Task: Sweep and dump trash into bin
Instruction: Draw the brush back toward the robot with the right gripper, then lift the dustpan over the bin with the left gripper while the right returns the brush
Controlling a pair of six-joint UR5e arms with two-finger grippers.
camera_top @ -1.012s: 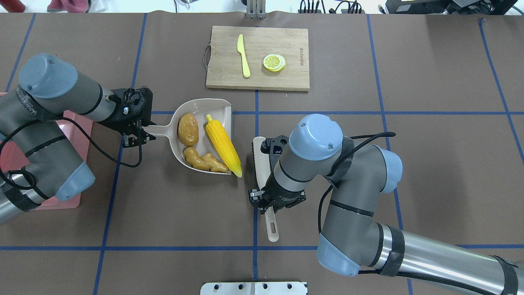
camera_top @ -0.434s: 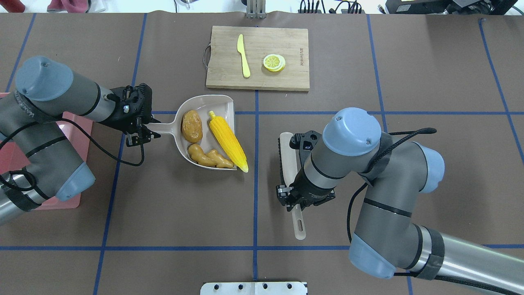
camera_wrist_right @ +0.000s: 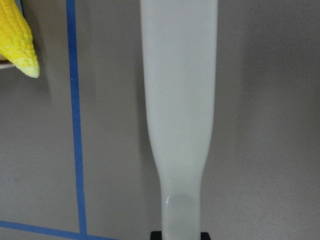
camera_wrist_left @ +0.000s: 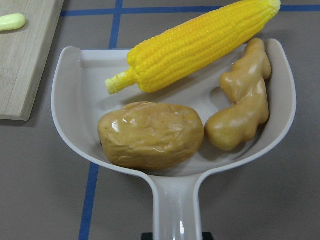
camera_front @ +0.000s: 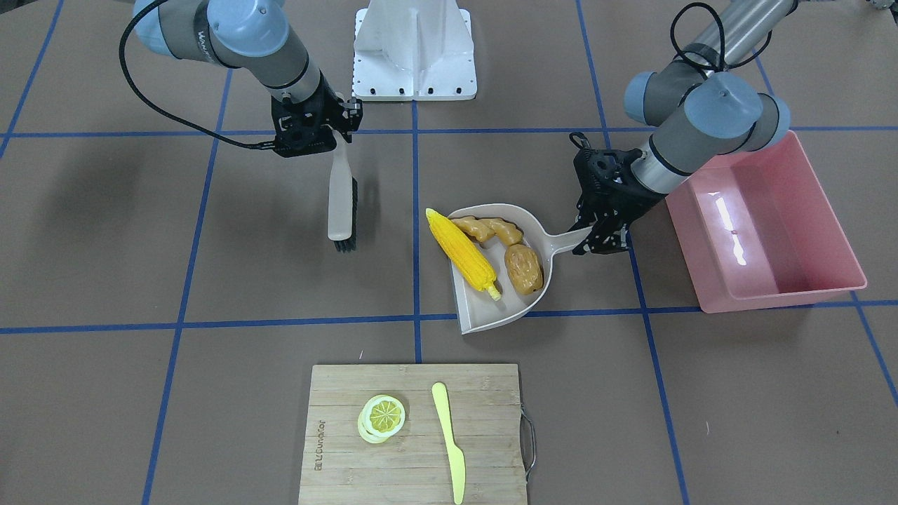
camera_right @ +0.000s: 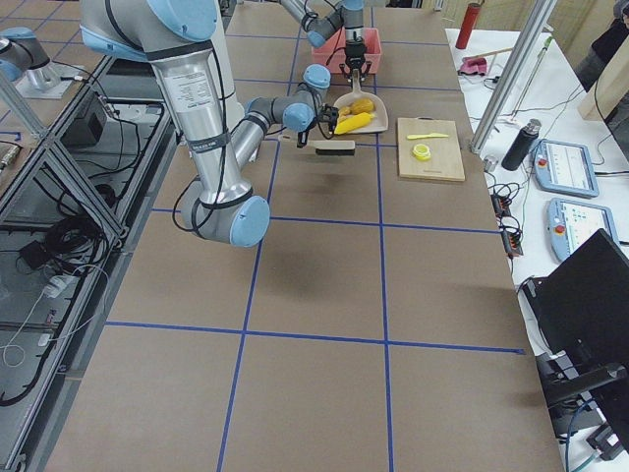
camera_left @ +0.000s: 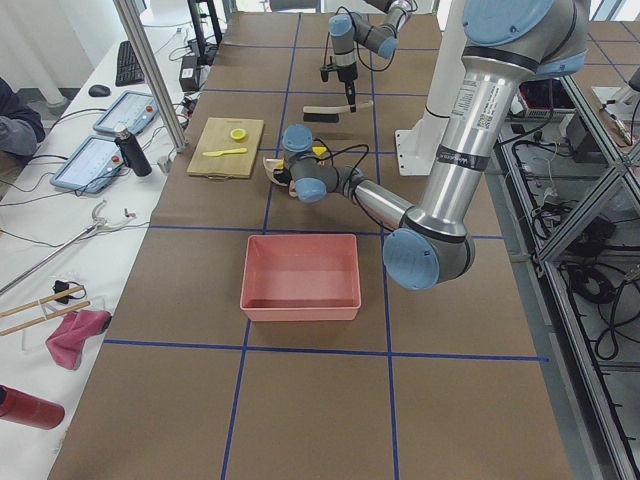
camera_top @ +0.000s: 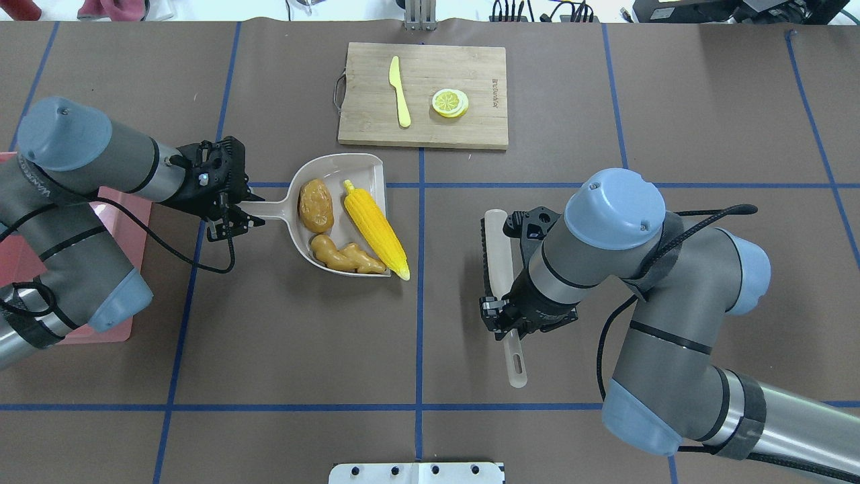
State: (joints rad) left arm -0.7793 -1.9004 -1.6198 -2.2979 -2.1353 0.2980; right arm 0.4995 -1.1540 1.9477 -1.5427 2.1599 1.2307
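1. The left end effector point(camera_top: 234, 214) is clamped on the handle of the beige dustpan point(camera_top: 363, 176). This keeps the pan's open lip facing away from the pink bin point(camera_front: 807, 203), so the load leans on the closed back wall.
2. All three pieces of trash lie in the pan: the potato point(camera_top: 316, 205) is nearest the handle, the ginger root point(camera_top: 344, 259) sits against the side wall, and the corn cob point(camera_top: 375, 232) lies aslant with its tip poking past the lip.
3. The right end effector point(camera_top: 504, 323) grips the brush point(camera_top: 497, 242) by its handle, well apart from the pan. It appears to be still moving away to leave the pan's path free.
4. The bin stands empty toward the left end of the desk point(camera_top: 302, 349), just beside the left wrist, with bare desk between it and the pan.
5. The pan likely has to rise over the bin's near rim, and the overhanging corn looks the likeliest piece to slip.
6. By the desk's far edge, opposite the robot, the cutting board point(camera_top: 430, 128) carries the knife point(camera_top: 400, 91) and lemon slice point(camera_top: 450, 103), both outside that route.
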